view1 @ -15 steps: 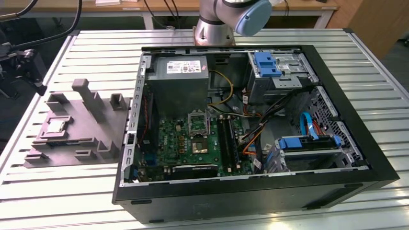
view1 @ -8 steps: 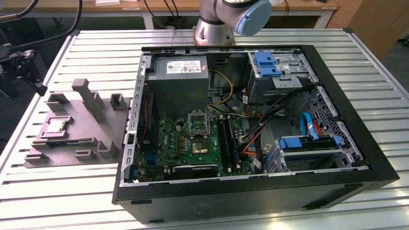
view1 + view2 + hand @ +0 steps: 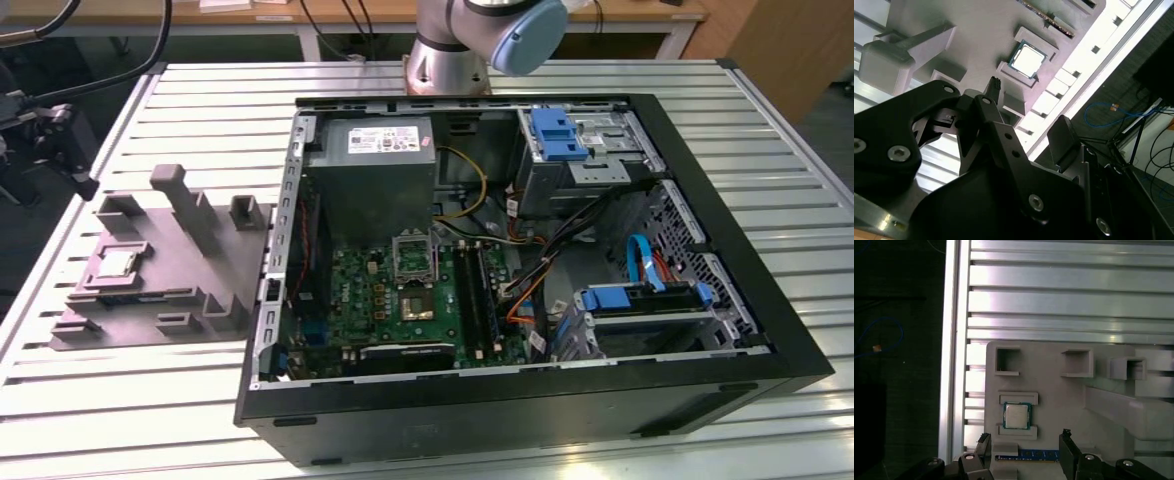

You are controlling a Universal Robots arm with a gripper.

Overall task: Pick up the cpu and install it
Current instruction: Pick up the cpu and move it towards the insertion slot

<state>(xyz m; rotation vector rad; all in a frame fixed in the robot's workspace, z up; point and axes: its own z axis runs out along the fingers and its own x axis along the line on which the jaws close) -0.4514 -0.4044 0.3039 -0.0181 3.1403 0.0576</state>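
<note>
In the exterior view, an open computer case (image 3: 534, 400) lay on the slatted table (image 3: 134, 420) with its motherboard (image 3: 400, 300) exposed. The cpu (image 3: 118, 262) sat in the grey moulded tray (image 3: 187, 260), to the exterior view's left of the case. The arm's base (image 3: 447, 55) stood behind the case.

The first wrist view came closer. It showed the cpu (image 3: 1017, 416) lying flat between two raised blocks of the tray (image 3: 1054, 405), with a blue-edged memory module (image 3: 1029, 455) just beside it. The gripper (image 3: 1025, 440) hung near it, fingers (image 3: 1066, 440) spread wide, grasping nothing.

In the second wrist view, the gripper (image 3: 1028, 102) appeared from behind. The cpu (image 3: 1027, 59) lay beyond the parted fingers (image 3: 995, 82), untouched, and a blue cable (image 3: 1104, 107) lay on the floor.
</note>
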